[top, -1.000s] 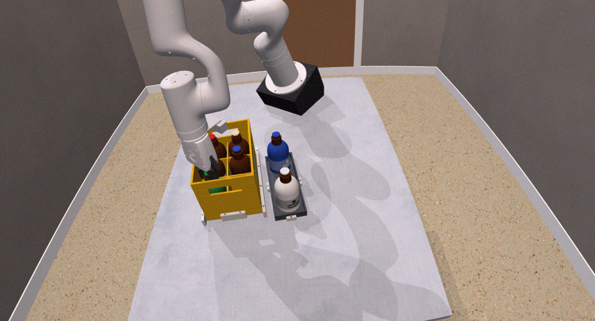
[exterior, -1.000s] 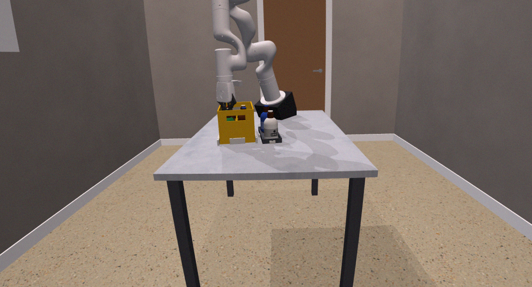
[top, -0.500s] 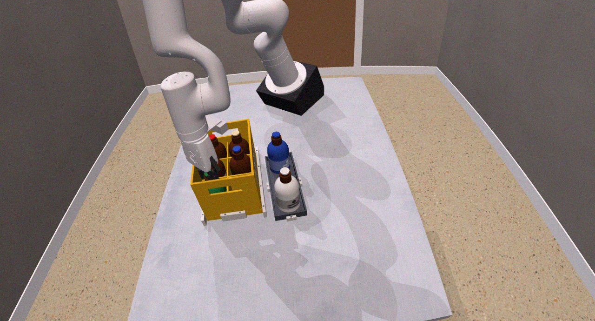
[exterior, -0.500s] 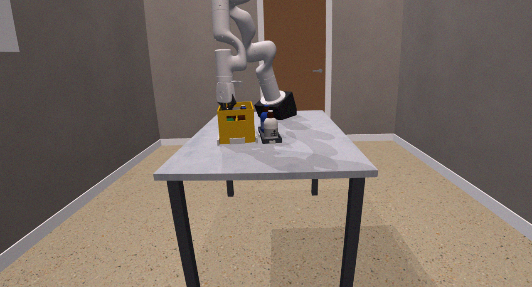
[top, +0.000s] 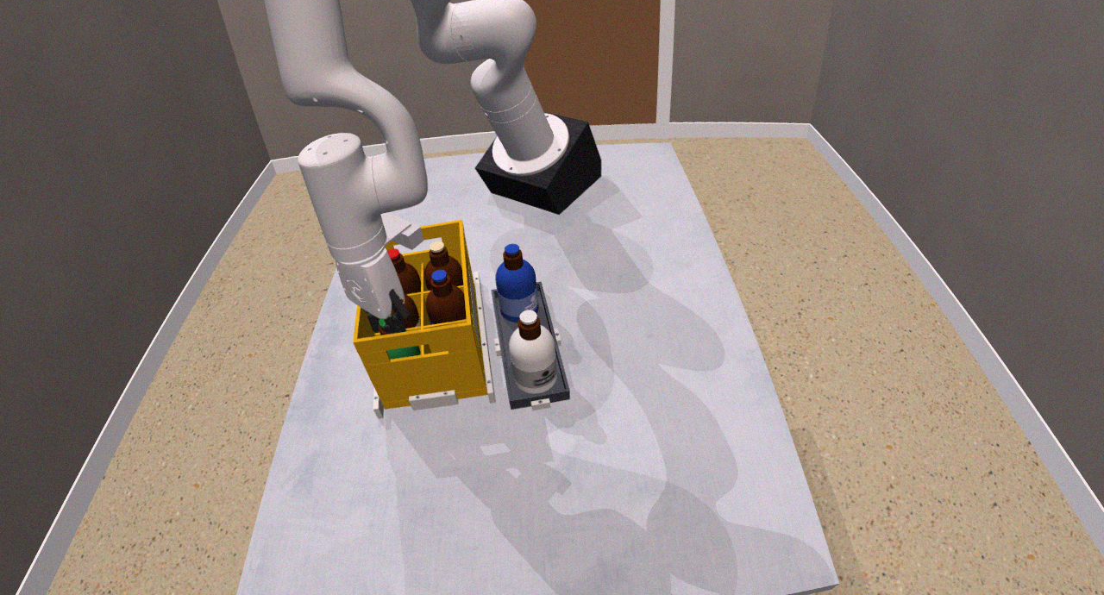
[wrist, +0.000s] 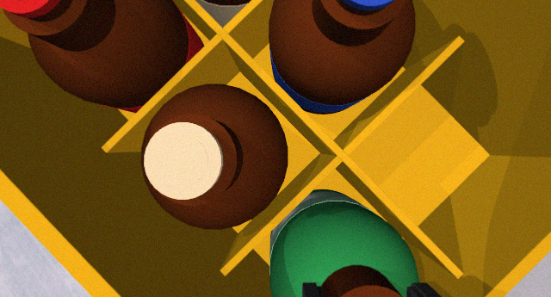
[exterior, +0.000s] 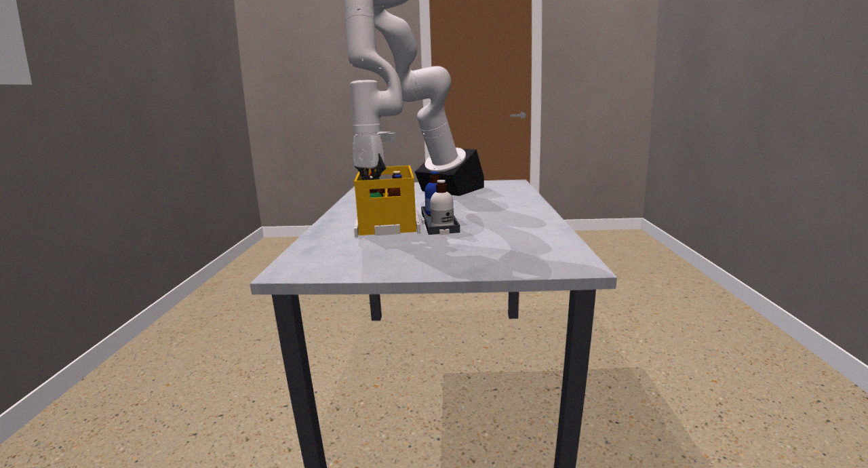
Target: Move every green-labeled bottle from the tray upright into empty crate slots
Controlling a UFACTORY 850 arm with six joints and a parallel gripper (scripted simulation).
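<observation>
My gripper (top: 390, 321) (exterior: 368, 173) (wrist: 359, 290) is shut on the neck of the green-labeled bottle (top: 403, 352) (exterior: 376, 193) (wrist: 340, 241). It holds the bottle upright inside the front left slot of the yellow crate (top: 432, 372) (exterior: 388, 213) (wrist: 331, 152). The green label shows through the crate's handle hole. I cannot tell whether the bottle rests on the crate floor. The dark grey tray (top: 540, 396) (exterior: 440, 228) stands just right of the crate. It holds a blue-labeled bottle (top: 515, 278) (exterior: 429, 195) and a white-labeled bottle (top: 532, 352) (exterior: 441, 207), both upright.
Other brown bottles stand in the crate: one with a red cap (top: 394, 254) (wrist: 108, 47), two with cream caps (top: 437, 247) (wrist: 185, 159), one with a blue cap (top: 440, 277) (wrist: 344, 43). One slot (wrist: 422, 163) beside the held bottle is empty. The arm's black base (top: 544, 171) stands behind.
</observation>
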